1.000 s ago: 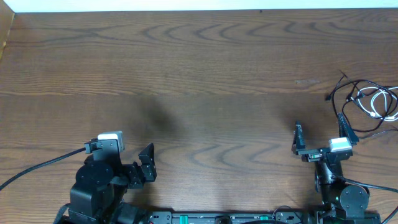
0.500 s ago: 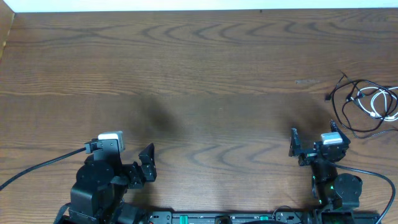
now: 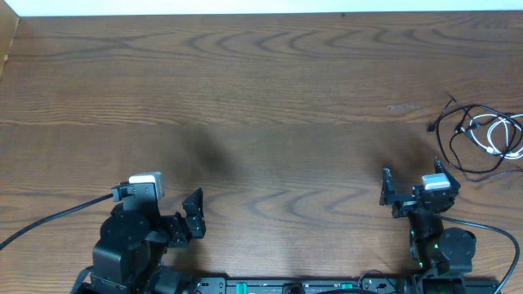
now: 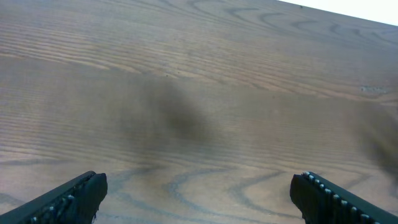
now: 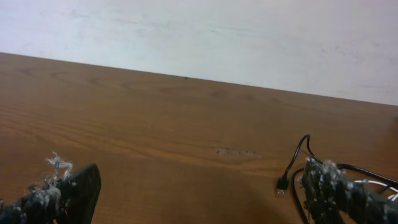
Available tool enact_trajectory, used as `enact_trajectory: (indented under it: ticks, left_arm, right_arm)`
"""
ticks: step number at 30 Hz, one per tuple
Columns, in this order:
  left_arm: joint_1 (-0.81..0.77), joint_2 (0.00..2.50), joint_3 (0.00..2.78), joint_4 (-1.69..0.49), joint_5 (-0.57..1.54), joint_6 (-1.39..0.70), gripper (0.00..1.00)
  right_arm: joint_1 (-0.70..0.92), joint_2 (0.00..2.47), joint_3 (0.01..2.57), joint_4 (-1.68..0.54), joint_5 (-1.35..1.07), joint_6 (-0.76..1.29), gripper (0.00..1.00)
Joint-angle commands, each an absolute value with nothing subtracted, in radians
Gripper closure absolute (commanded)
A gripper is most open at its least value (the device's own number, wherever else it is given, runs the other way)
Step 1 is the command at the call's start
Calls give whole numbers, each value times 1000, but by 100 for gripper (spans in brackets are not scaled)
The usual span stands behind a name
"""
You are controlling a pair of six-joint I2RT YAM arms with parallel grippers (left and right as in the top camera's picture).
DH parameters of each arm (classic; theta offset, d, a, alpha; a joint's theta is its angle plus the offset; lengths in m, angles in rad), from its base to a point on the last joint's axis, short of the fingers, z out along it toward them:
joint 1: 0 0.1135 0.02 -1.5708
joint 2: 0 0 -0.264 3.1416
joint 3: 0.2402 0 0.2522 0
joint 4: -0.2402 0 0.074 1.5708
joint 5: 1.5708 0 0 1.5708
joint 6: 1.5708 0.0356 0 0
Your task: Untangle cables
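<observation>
The black cable (image 3: 458, 135) and the white cable (image 3: 500, 135) lie tangled in loose loops at the far right of the table. A black plug end (image 5: 282, 184) and part of the black loop show in the right wrist view. My right gripper (image 3: 409, 181) is open and empty, left of and nearer than the tangle, not touching it. In its own view the right gripper (image 5: 199, 193) has frayed padding on its fingers. My left gripper (image 3: 193, 214) is open and empty at the near left, far from the cables; its own view (image 4: 199, 193) shows only bare wood between the fingers.
The wooden table (image 3: 261, 98) fills the view. A pale wall (image 5: 199, 37) stands behind its far edge. The robot's own thick black cable (image 3: 49, 219) runs off at the near left, and another (image 3: 490, 227) at the near right.
My right gripper moved down toward the table between one second and half a second ago; since then nothing has moved. The left arm is still.
</observation>
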State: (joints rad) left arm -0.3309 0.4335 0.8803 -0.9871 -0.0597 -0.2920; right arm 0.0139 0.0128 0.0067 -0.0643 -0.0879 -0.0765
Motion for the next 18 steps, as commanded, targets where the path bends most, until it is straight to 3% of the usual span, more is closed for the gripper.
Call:
enact_trajectory:
  ticks: [1, 18]
  left_arm:
    - [-329, 430, 877, -986, -80, -294, 2]
    - [-329, 430, 877, -986, -79, -294, 2]
  right_arm:
    - [7, 5, 6, -68, -54, -65, 1]
    - [7, 5, 6, -74, 18, -64, 1]
